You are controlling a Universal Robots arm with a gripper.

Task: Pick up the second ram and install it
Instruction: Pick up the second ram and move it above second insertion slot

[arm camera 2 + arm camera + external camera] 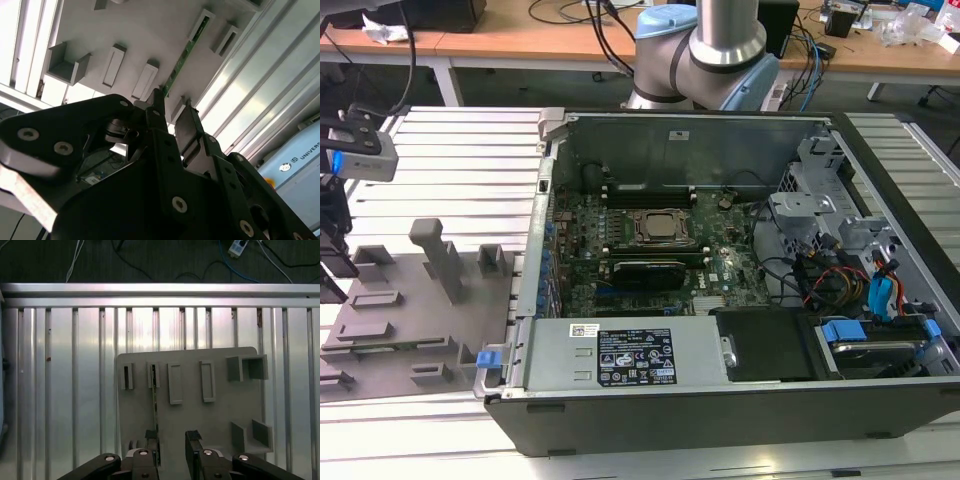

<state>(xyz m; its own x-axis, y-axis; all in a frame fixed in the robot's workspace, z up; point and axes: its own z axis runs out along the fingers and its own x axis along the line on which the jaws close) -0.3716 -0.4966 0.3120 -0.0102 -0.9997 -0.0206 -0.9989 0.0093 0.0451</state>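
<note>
Early | fingers (pixel 192 438) apart, nothing held | second ram (pixel 154 405) on edge in gray holder (pixel 220 415) on worktop (pixel 75 390), nr end beside one finger | grab & install in PC case (pixel 700 425) not yet done

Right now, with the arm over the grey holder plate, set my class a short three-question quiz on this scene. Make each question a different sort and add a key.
1. True or false: the second ram lies inside the computer case.
2. Multiple choice: the gripper is A) open, B) shut on the ram, C) shut on a cable.
3. Fill in: in the first wrist view, the ram stands on edge in a slot of the grey ____.

Key: 1 false. 2 A. 3 holder plate.
</note>
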